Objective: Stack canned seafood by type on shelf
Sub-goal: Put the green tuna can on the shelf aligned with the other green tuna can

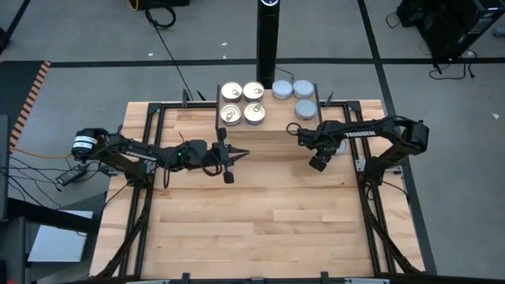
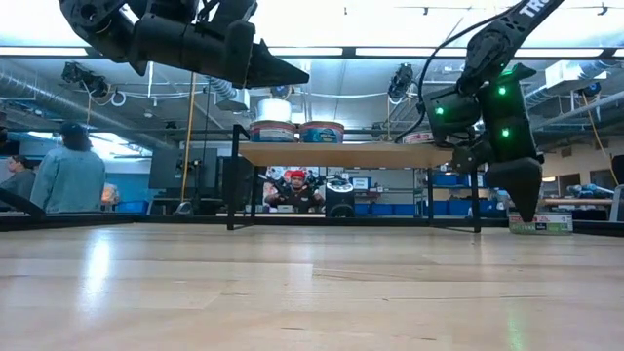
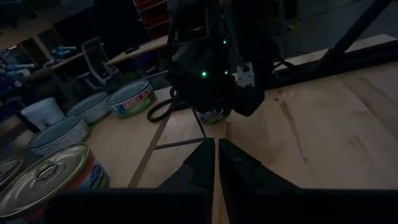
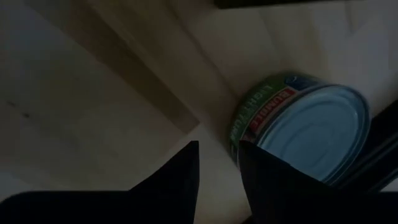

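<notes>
The shelf [image 1: 268, 134] stands at the table's far middle. Several gold-lidded tins [image 1: 242, 103] sit on its left half and three blue-grey-lidded tins [image 1: 293, 93] on its right half. One more blue-grey tin [image 4: 311, 130] with a green label rests flat on the table right of the shelf, mostly hidden under my right arm in the high view. My right gripper [image 4: 219, 155] points steeply down just beside this tin, open, with nothing between its fingers. My left gripper [image 1: 241, 154] hovers shut in front of the shelf, pointing toward the table's right edge. My right gripper comes from above, and one finger [image 4: 273, 186] stands close to the tin's labelled side wall [image 4: 245, 127]. Whether they touch cannot be told. The tin lies flat on the table, lid up, outside the gap between the fingers.
A black tower fan [image 1: 268, 39] stands behind the shelf. Black frame rails [image 1: 146, 158] run along both table sides. Bare tabletop [image 1: 252, 229] spreads over the near half. People [image 2: 68, 175] are in the room beyond the table.
</notes>
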{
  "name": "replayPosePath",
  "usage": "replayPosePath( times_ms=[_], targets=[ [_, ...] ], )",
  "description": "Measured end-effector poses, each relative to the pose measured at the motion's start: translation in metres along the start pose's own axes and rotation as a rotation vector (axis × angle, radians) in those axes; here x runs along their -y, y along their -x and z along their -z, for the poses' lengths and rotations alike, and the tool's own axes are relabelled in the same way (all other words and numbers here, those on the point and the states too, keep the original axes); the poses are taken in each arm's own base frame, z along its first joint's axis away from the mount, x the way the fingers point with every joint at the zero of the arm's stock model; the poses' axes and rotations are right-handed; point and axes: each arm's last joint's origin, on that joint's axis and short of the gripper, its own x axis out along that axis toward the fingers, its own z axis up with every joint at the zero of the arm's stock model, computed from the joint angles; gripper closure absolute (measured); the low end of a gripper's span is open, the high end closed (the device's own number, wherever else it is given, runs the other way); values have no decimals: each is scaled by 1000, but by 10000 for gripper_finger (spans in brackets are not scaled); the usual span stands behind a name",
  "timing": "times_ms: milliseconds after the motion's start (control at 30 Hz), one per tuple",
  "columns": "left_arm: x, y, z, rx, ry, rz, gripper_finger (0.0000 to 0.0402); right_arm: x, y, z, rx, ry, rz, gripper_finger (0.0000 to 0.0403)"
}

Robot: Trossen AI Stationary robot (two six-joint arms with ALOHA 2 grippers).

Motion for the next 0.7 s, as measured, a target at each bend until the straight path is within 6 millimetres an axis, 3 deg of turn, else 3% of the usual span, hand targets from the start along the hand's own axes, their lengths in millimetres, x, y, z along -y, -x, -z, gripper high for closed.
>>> replayPosePath(
  times_ms=[333, 700],
  targets=[
    [0, 0, 0, 2, 0, -1, 376, -4, 10, 7, 43, 2, -35, 278],
    [0, 0, 0, -1, 3, 0, 376, -21, 38, 43, 66, -88, -66, 281]
  ],
)
